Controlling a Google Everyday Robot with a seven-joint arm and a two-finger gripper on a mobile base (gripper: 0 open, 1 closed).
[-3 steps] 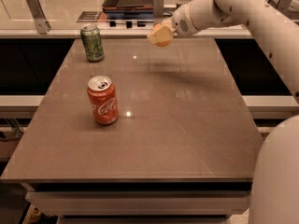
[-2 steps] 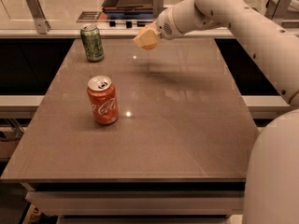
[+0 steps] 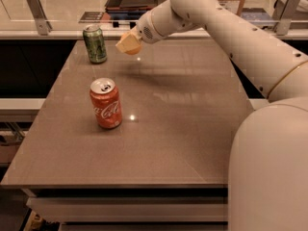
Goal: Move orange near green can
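Arm (image 3: 231,28) swung left, so gripper (image 3: 129,43) now hangs over table (image 3: 183,129) far end, just right of green can (image 3: 95,44). No orange on table, prob in gripper, which is shut, tho can't tell its hold; drop-off looks close

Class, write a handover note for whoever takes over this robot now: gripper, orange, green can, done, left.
Gripper: above the table, far side, right of the green can.
Orange: not visible on the table; perhaps in the gripper, cannot tell.
Green can: upright, far left corner; Coca-Cola can upright nearer the front.
Done: gripper is near the green can.
Left: set the orange down beside the green can.
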